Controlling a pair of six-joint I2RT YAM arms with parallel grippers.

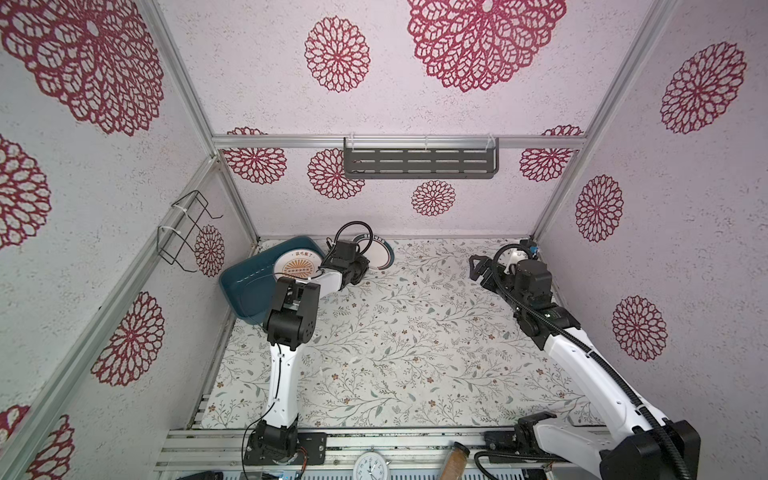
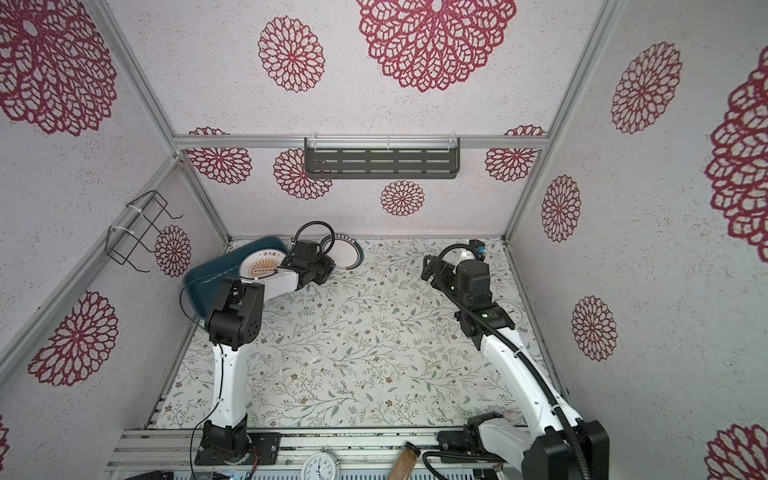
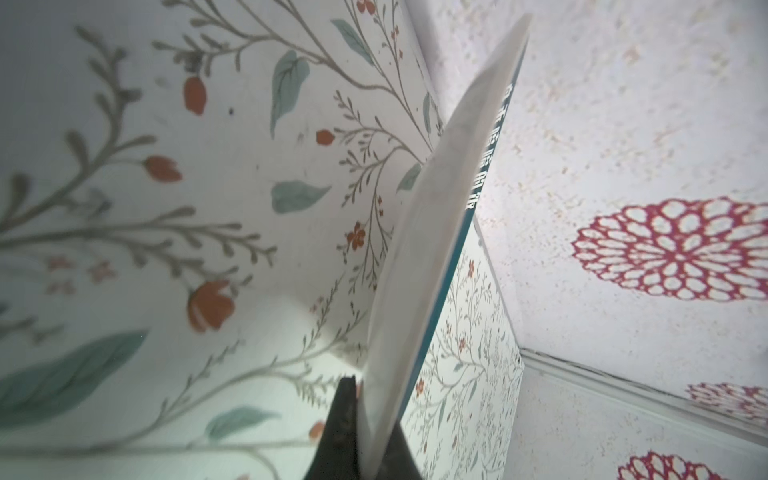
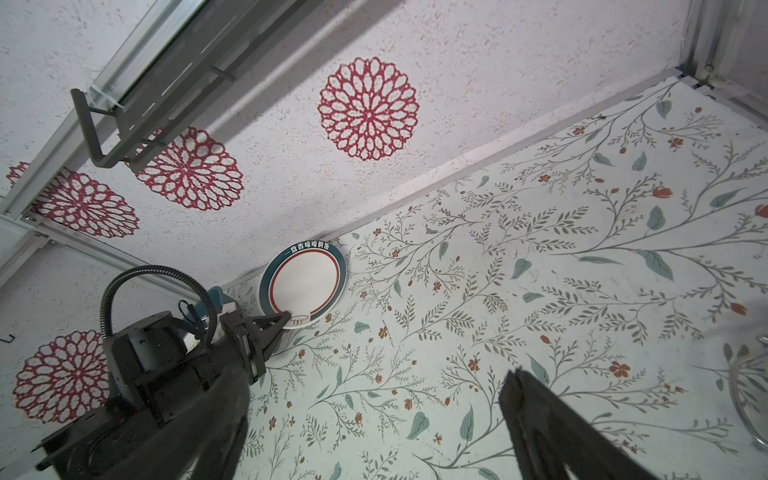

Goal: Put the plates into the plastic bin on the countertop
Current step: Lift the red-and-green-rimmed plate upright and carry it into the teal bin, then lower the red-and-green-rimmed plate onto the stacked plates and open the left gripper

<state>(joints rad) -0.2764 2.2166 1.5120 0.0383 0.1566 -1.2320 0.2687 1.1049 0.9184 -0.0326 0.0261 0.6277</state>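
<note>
at back | left pincer (image 3: 372, 419), cropped, seemingly pinches teal-rimmed plate (image 3: 436, 216) | right pincer (image 1: 476, 268) agape, empty

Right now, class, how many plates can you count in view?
2. One sunburst plate lies in the plastic bin; one teal-rimmed plate, just beside the bin, is pinched at its rim by the left gripper. More may be hidden.
</note>
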